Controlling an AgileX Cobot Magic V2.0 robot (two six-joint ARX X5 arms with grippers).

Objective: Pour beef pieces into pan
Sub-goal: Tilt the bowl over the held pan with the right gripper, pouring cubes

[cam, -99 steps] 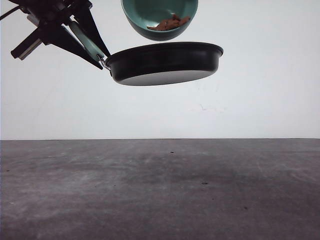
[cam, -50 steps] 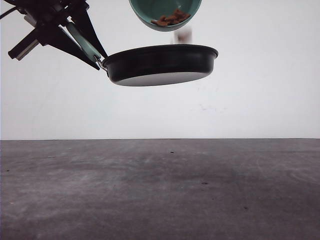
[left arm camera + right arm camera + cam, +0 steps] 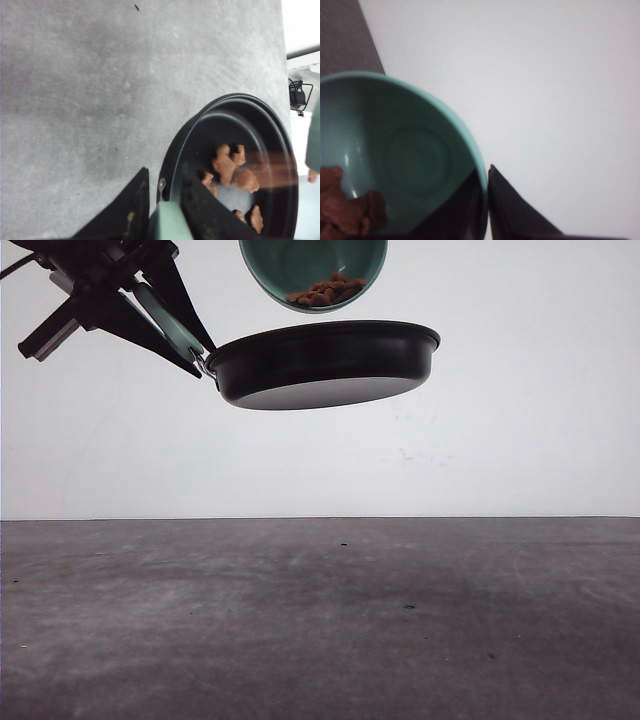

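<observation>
High above the worktop (image 3: 320,620), your left tool (image 3: 162,200) clamps the pan (image 3: 325,365) by its handle (image 3: 170,322), keeping it level as a catcher. Right tool (image 3: 487,200) pinches the bowl (image 3: 313,270) rim, tipped just over it, so beef pieces (image 3: 232,167) drop inside; approx. 1/2 remain in the bowl. Nothing stands betw. them.

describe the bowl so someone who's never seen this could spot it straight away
Look above the grey table, where the left gripper holds a black pan by its mint handle. Tipped just over that pan is the bowl, pinched at its rim by the right gripper. It is teal, deeper and narrower than the pan, with beef pieces gathered at its lower lip.
</observation>
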